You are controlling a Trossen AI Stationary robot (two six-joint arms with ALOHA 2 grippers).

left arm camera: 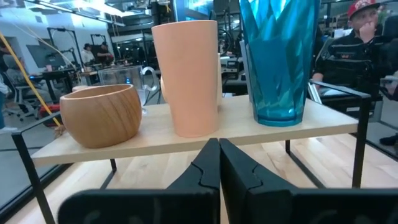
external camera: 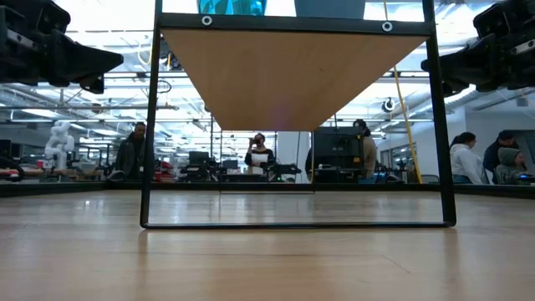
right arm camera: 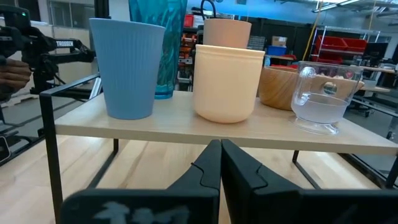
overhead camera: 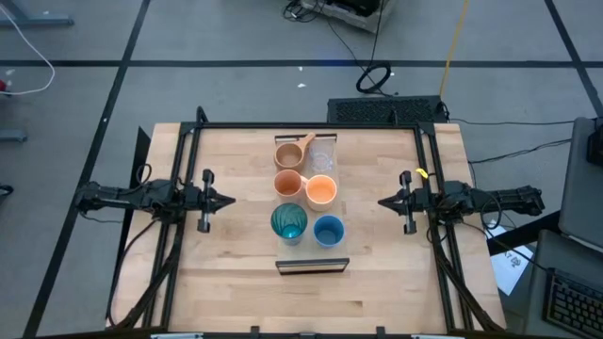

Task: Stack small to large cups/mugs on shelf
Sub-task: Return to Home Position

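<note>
High view: left jaws sit clenched on nothing at the left side of the desk (overhead camera: pixel 236 282), and right jaws, likewise clenched and empty, at its right, both pointing inward. Between them stands the shelf (overhead camera: pixel 312 254), carrying six vessels in pairs: tan mug (overhead camera: pixel 290 152) beside clear glass cup (overhead camera: pixel 322 154), orange mug (overhead camera: pixel 288 183) beside small orange cup (overhead camera: pixel 321 190), teal tumbler (overhead camera: pixel 289 222) beside blue cup (overhead camera: pixel 328 230).

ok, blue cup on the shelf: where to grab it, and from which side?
I'd take the blue cup by its ribbed side wall, upper half, from the side of the right gripper. It stands upright, has no handle, and faces that arm unobstructed; the teal tumbler blocks the left side.
</note>
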